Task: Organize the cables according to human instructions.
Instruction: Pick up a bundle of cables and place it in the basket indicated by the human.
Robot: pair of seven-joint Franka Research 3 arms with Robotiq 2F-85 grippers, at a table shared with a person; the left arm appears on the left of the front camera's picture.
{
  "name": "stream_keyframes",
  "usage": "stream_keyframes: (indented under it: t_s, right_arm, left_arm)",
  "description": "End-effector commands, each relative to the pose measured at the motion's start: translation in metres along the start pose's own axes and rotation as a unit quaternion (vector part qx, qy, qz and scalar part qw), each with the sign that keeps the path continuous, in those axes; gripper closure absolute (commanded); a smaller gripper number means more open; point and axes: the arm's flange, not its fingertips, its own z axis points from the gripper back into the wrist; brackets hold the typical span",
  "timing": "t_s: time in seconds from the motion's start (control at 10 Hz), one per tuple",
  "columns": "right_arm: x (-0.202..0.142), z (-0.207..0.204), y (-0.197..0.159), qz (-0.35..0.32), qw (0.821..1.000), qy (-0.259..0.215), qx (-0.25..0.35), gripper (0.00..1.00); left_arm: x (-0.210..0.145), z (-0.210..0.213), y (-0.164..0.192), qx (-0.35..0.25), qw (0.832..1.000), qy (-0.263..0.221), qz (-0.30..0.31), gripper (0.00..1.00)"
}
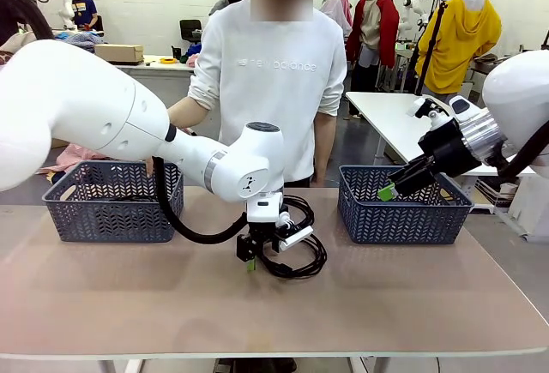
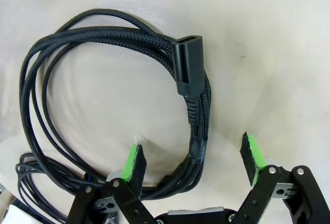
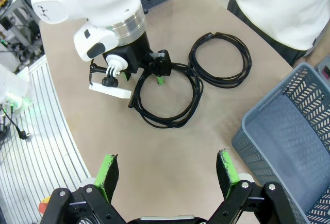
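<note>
- Left gripper spread wide, straddling a black cable coil at the middle of the table, pads clear of it.
- Second coil lies just beside.
- Right gripper released, empty, above the right basket.

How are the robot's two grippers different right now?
The left gripper is down at the table, pointing straight down; the right gripper hangs raised in the air near the right basket, tilted. The left gripper straddles strands of a cable coil without squeezing them; the right gripper has nothing in it. Both are open, and both are black with green pads.
</note>
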Motion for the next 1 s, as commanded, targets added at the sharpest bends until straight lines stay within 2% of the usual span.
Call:
stream_keyframes:
  t_s: [0.0, 0.1, 0.2, 0.3, 0.4, 0.5, 0.6, 0.7, 0.8, 0.9]
  right_arm:
    - [0.0010, -0.0017, -0.0031, 0.009, 1.000, -0.014, 0.008, 0.00]
    - [0.0010, -0.0017, -0.0031, 0.009, 1.000, -0.014, 0.008, 0.00]
    - [0.0010, -0.0017, -0.0031, 0.009, 1.000, -0.014, 0.008, 0.00]
    - [0.0010, -0.0017, -0.0031, 0.009, 1.000, -0.014, 0.008, 0.00]
    - [0.0010, -0.0017, -0.0031, 0.009, 1.000, -0.014, 0.008, 0.00]
    - [0.0010, -0.0017, -0.0031, 0.009, 1.000, -0.014, 0.008, 0.00]
    - [0.0010, -0.0017, -0.0031, 0.009, 1.000, -0.014, 0.008, 0.00]
    - [0.0010, -0.0017, -0.0031, 0.009, 1.000, -0.014, 0.008, 0.00]
    - [0.0010, -0.0017, -0.0031, 0.009, 1.000, -0.014, 0.008, 0.00]
    - [0.0010, -0.0017, -0.0031, 0.009, 1.000, -0.014, 0.008, 0.00]
  left_arm:
    - [-0.0028, 0.0043, 0.0006, -0.004, 1.000, 0.007, 0.001, 0.25]
    - [-0.0028, 0.0042, 0.0003, -0.005, 1.000, 0.006, 0.001, 0.39]
    - [-0.0029, 0.0040, 0.0006, -0.006, 1.000, 0.005, 0.002, 0.25]
    - [-0.0029, 0.0040, 0.0006, -0.006, 1.000, 0.004, 0.002, 0.59]
    - [-0.0026, 0.0048, 0.0007, -0.005, 1.000, 0.003, 0.003, 0.44]
    - [-0.0023, 0.0064, 0.0009, -0.004, 1.000, 0.003, 0.002, 0.79]
    - [-0.0015, 0.0084, 0.0014, -0.003, 1.000, 0.002, 0.001, 0.64]
    - [-0.0017, 0.0089, 0.0014, -0.004, 1.000, 0.004, 0.000, 0.98]
    - [-0.0017, 0.0091, 0.0014, -0.004, 1.000, 0.004, 0.001, 0.84]
    - [-0.0018, 0.0086, 0.0018, -0.004, 1.000, 0.006, 0.001, 1.00]
